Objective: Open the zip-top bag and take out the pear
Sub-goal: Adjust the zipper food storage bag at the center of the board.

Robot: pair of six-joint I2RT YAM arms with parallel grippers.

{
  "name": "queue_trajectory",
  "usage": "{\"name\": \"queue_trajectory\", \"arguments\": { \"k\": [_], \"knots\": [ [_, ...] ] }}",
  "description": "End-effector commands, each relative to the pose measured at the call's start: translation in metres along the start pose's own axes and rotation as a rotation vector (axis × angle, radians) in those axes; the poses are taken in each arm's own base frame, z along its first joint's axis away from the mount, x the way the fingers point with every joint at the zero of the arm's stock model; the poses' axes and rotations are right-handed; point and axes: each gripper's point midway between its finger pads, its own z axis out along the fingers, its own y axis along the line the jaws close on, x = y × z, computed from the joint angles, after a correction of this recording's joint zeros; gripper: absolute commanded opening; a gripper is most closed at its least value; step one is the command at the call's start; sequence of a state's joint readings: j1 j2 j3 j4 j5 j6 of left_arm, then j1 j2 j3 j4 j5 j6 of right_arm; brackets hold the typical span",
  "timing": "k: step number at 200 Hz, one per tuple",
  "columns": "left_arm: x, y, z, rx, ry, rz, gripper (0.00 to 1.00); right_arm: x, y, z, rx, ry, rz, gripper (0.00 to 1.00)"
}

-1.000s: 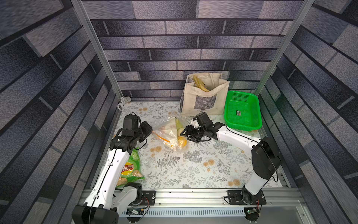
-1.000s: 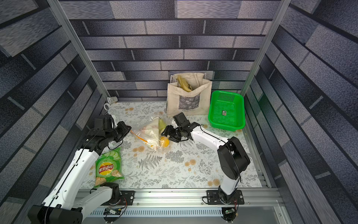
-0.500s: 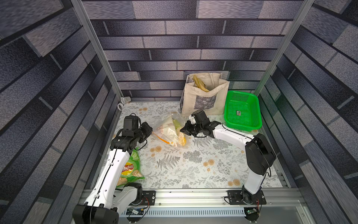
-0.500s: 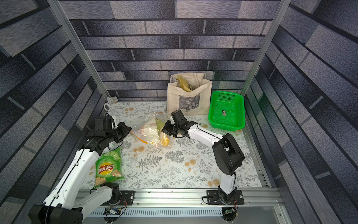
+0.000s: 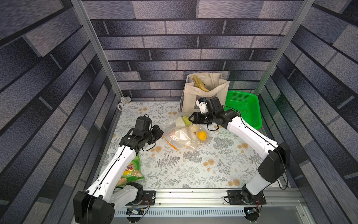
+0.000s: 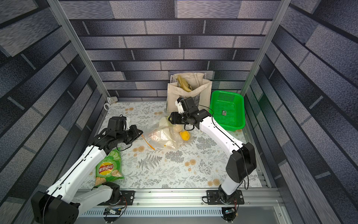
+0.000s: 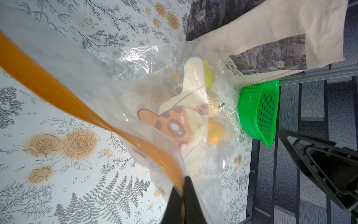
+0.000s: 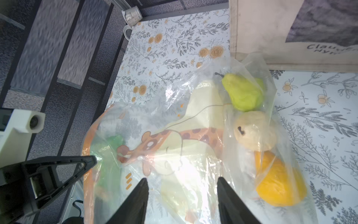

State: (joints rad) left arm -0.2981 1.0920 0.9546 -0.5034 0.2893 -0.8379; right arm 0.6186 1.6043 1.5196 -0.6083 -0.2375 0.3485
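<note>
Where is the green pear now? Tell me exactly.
In the right wrist view the green pear lies inside the zip-top bag, at its end nearest the cloth tote bag, beside a beige fruit.

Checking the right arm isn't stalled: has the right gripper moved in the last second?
Yes. In a top view the right gripper has moved rearward, closer to the tote bag.

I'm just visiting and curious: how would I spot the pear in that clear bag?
Find the beige tote at the back of the table; the clear zip-top bag lies just before it. Inside, at the end nearest the tote, is the pear: light green and tapering to a dark stem, unlike the round beige fruit and the yellow fruit next to it.
</note>
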Motion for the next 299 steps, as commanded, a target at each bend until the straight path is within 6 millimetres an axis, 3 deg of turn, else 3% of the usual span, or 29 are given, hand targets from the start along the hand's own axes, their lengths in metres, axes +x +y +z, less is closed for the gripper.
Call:
{"name": "queue_trajectory", "arguments": {
  "k": [1,32,51,57,68,86,113,163,172,183,196,210,219,238,275,299],
  "knots": [
    [0.001,-0.01,0.006,0.034,0.011,0.059,0.0,0.037,0.019,-0.028,-0.068,0.084,-0.161,0.63],
    [0.01,-0.028,0.014,0.083,0.066,0.105,0.0,0.056,0.057,-0.029,-0.181,0.114,-0.239,0.66],
    [0.013,-0.037,0.014,0.099,0.078,0.127,0.0,0.063,0.081,-0.02,-0.241,0.13,-0.271,0.67],
    [0.013,-0.039,0.014,0.103,0.077,0.132,0.0,0.064,0.088,-0.017,-0.259,0.132,-0.274,0.76],
    [0.012,-0.041,0.013,0.103,0.071,0.138,0.0,0.067,0.098,-0.01,-0.279,0.142,-0.278,0.81],
    [0.01,-0.044,0.01,0.11,0.063,0.148,0.0,0.07,0.105,0.006,-0.27,0.167,-0.282,0.81],
    [0.008,-0.046,0.005,0.112,0.044,0.152,0.0,0.077,0.109,0.026,-0.257,0.21,-0.272,0.77],
    [0.005,-0.046,0.0,0.11,0.022,0.161,0.0,0.09,0.123,0.039,-0.24,0.244,-0.315,0.7],
    [0.004,-0.046,-0.001,0.108,0.02,0.163,0.0,0.093,0.12,0.043,-0.211,0.249,-0.324,0.63],
    [0.001,-0.045,-0.004,0.103,0.01,0.16,0.01,0.095,0.12,0.044,-0.212,0.245,-0.315,0.43],
    [-0.004,-0.041,-0.007,0.096,-0.002,0.144,0.09,0.092,0.119,0.043,-0.205,0.211,-0.308,0.17],
    [-0.012,-0.037,-0.013,0.102,-0.021,0.126,0.21,0.087,0.118,0.039,-0.197,0.169,-0.32,0.0],
    [-0.017,-0.032,-0.016,0.098,-0.031,0.109,0.39,0.083,0.116,0.036,-0.188,0.15,-0.332,0.0],
    [-0.033,-0.02,-0.03,0.093,-0.068,0.068,0.61,0.079,0.113,0.035,-0.165,0.137,-0.344,0.0],
    [-0.06,0.015,-0.068,0.013,-0.163,0.032,0.83,0.072,0.105,0.035,-0.154,0.12,-0.312,0.0],
    [-0.065,0.042,-0.07,-0.028,-0.148,-0.046,0.88,0.074,0.106,0.036,-0.196,0.136,-0.29,0.0]
  ]
}}
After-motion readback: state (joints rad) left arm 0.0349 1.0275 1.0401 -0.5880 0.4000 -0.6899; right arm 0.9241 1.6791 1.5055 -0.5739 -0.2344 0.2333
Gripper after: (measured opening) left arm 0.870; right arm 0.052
